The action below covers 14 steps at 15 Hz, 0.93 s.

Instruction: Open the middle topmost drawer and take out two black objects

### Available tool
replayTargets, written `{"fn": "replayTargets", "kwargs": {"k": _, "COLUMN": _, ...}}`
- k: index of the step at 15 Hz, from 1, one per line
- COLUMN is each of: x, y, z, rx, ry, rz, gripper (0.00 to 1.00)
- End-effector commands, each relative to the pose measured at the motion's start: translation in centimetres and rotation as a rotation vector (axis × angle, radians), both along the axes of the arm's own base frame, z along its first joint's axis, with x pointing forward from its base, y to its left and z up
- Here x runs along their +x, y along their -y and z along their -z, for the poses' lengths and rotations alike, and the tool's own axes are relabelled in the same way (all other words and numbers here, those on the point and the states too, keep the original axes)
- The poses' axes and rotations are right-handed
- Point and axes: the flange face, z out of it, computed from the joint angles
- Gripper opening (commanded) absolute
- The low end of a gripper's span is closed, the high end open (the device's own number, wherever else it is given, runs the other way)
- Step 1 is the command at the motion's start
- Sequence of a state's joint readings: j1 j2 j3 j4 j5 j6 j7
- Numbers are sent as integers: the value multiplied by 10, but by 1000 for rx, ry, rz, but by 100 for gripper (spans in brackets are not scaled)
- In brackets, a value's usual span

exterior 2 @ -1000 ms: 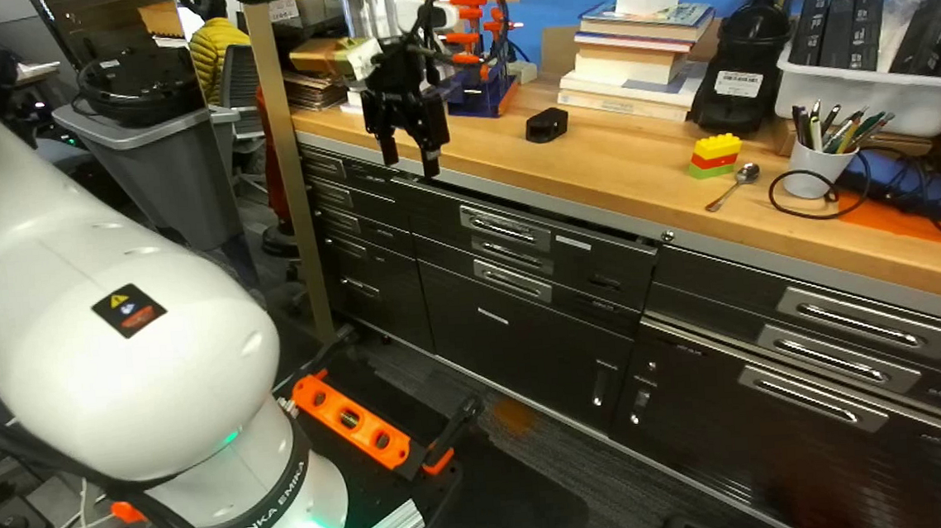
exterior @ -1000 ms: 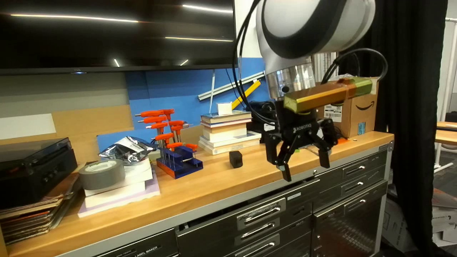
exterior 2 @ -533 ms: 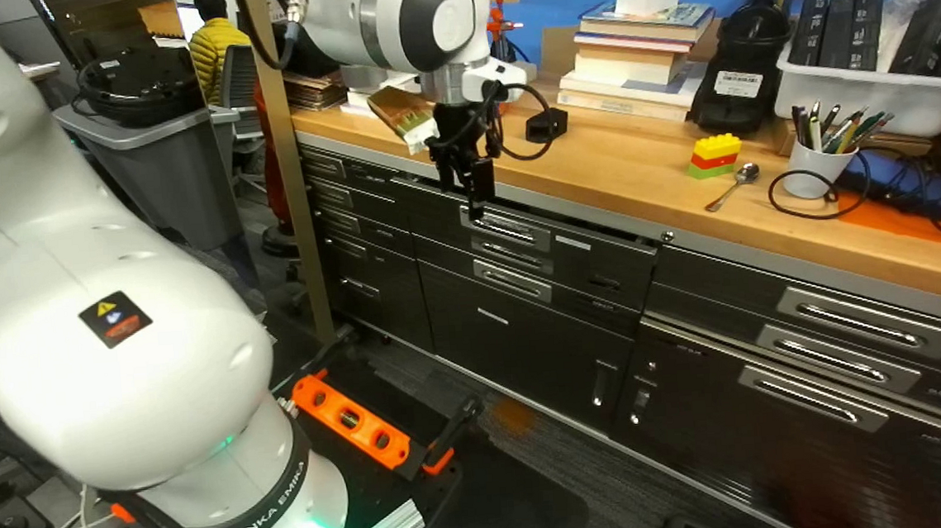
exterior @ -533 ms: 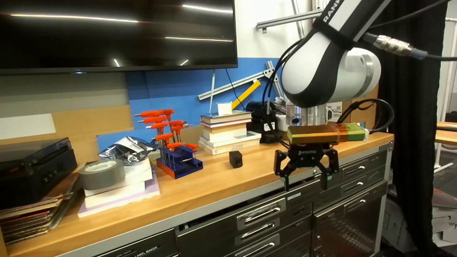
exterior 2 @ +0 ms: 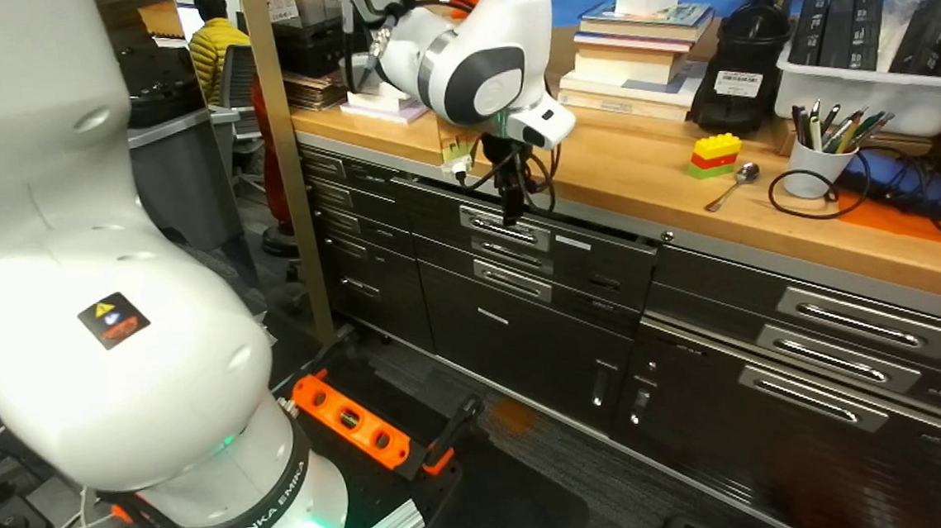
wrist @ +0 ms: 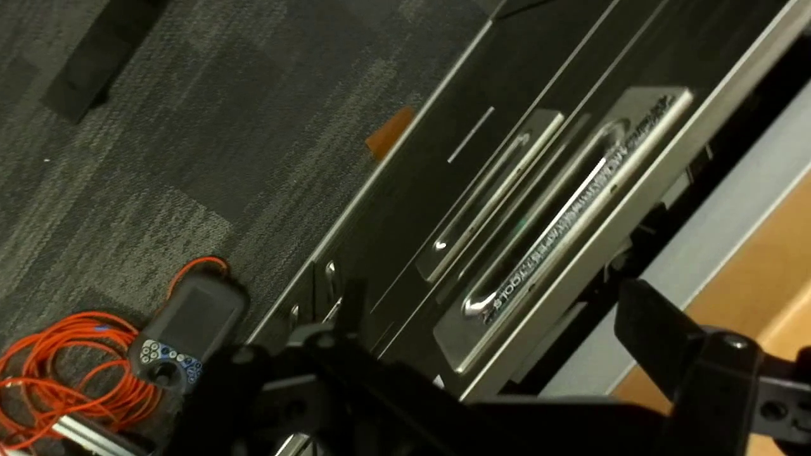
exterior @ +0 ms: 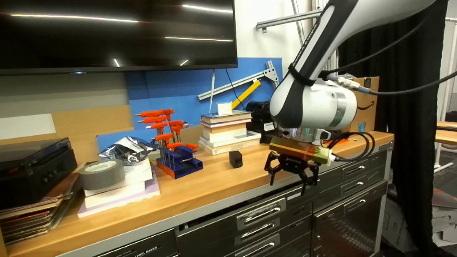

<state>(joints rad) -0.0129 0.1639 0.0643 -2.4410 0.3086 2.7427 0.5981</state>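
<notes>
drawer [exterior: 228,224] ajar, wrist view adding orange cable [wrist: 132,400]

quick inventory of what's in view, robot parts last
middle top drawer: 1, black, ajar under benchtop
block: 1, black, benchtop
T-handle tools: several, orange, in blue stand
tape roll: 1, grey, on pale stack
book stack: 1, mixed, behind block
brick stack: 1, multicoloured, benchtop
spoon: 1, silver, near brick stack
pen cup: 1, white, benchtop
cardboard box: 1, brown, benchtop end
screen: 1, black, above benchtop
cable coil: 1, orange, floor
arm: 1, mostly white, by benchtop
gripper: 1, black, open near drawer
</notes>
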Motion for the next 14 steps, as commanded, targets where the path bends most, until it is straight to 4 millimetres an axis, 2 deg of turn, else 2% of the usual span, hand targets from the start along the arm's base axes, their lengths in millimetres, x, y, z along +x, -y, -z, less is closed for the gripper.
{"fn": "replayTargets", "kwargs": {"k": 1, "x": 27, "y": 4, "z": 17, "rx": 61, "ry": 87, "rz": 174, "gripper": 100}}
{"fn": "replayTargets", "kwargs": {"k": 4, "x": 33, "y": 7, "z": 30, "rx": 81, "ry": 159, "rz": 307, "gripper": 100}}
{"fn": "replayTargets", "kwargs": {"k": 7, "x": 34, "y": 5, "z": 40, "rx": 67, "ry": 208, "rz": 365, "gripper": 100}}
{"fn": "replayTargets", "kwargs": {"k": 14, "x": 20, "y": -3, "z": 55, "rx": 25, "ry": 241, "rz": 420, "gripper": 100}}
